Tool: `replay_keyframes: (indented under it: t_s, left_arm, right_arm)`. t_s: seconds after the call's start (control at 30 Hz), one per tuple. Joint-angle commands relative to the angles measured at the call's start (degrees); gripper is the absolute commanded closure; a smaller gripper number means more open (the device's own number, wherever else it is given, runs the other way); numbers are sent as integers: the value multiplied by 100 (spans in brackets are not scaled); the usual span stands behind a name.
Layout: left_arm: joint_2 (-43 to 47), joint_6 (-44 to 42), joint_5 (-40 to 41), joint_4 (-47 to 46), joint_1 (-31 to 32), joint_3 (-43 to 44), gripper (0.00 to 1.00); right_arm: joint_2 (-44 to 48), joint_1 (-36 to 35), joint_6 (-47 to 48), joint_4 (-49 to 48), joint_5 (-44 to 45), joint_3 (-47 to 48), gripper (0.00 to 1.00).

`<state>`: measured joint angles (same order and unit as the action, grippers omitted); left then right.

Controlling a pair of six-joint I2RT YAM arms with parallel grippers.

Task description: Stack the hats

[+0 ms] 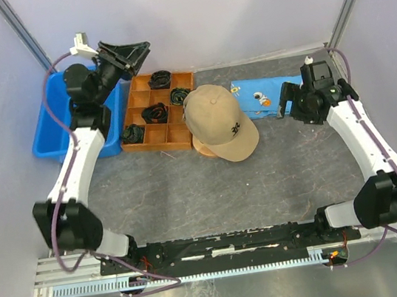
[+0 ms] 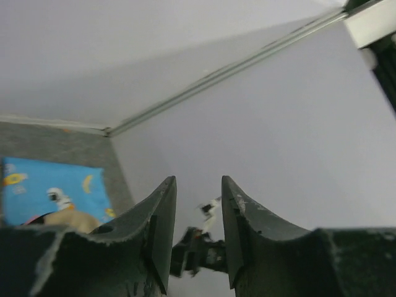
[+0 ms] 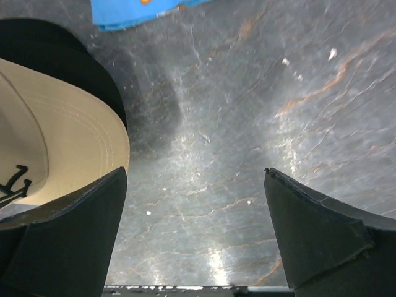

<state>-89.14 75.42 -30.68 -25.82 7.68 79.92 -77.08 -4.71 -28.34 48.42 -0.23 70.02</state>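
We see the tan cap (image 1: 217, 122) near the table's (image 1: 263, 183) far edge. Our right gripper (image 3: 195, 173) gapes empty beside it; our left gripper (image 2: 198, 182) is raised, jaws parted, empty.

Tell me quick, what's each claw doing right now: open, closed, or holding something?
Left claw: partly open, up in the air, holding nothing.
Right claw: wide open, holding nothing, beside the tan fabric baseball cap.
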Motion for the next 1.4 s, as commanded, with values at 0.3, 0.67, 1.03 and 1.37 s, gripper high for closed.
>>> replay_keyframes:
  t_s: [0.3, 0.67, 1.03, 1.37]
  left_arm:
    - [3186, -4362, 2718, 4754, 10, -1992, 17]
    - [4266, -5932, 4740, 3044, 14, -4467, 1]
    - [2702, -7160, 5248, -2766, 5, -7369, 1]
    - [208, -7865, 4026, -6058, -152, -7667, 1]
  right_arm:
    - [220, -265, 682, -129, 1164, 286, 1]
    - [422, -346, 545, -240, 482, 243, 1]
    - [433, -346, 514, -130, 298, 402, 1]
    - [270, -346, 562, -245, 317, 221, 1]
